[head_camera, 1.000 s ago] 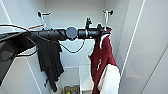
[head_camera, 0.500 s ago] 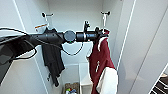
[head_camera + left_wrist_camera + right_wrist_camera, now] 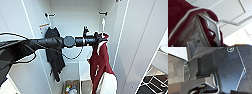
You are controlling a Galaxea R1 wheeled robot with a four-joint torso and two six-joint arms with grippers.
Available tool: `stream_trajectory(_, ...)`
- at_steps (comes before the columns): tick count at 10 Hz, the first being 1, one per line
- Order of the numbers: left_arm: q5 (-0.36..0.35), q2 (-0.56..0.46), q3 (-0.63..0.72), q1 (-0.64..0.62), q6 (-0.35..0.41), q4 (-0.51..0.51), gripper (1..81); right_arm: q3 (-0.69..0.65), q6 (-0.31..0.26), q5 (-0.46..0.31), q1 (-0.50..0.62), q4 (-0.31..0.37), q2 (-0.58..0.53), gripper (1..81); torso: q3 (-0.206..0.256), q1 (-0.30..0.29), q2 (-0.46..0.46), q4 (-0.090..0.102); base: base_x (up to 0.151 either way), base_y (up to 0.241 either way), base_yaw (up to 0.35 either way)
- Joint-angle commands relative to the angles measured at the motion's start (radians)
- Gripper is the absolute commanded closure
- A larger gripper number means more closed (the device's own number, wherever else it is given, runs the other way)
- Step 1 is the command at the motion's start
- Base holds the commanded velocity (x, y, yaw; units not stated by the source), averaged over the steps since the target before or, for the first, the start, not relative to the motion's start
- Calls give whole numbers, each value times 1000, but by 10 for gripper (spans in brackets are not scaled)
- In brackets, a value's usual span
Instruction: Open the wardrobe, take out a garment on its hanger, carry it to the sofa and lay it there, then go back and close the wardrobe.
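The jacket (image 3: 101, 66) hangs from the left gripper at the open wardrobe (image 3: 75, 22), at about 4 o'clock in the head view. It is dark red with a white sleeve low down. The left gripper (image 3: 98, 39) is up at the jacket's collar, at the end of the long black arm (image 3: 50, 42). The white hanger (image 3: 218, 23) sits inside the collar. Its hook is free, below a black peg (image 3: 103, 13) at 1 o'clock. Farther back at 9 o'clock a black coat (image 3: 55, 57) hangs from another peg (image 3: 48, 15).
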Motion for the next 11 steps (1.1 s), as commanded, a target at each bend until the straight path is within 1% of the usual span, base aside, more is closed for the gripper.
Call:
stream_trajectory(1,-107,-30,39,-157,14,45,811,8,-5,-56,36,-2,2,10,0,0,0,0,-157,-71,0)
stream_trajectory(3,-134,-70,78,-137,16,59,811,6,-5,-56,36,-2,2,10,0,0,0,0,-157,-71,0)
stream_trajectory(5,-136,-86,82,-125,14,59,811,5,-5,-56,36,-2,2,10,0,0,0,0,-143,-36,0)
stream_trajectory(11,-133,-89,84,-108,14,61,811,6,-5,-58,39,-4,4,10,0,-1,0,0,-103,0,0)
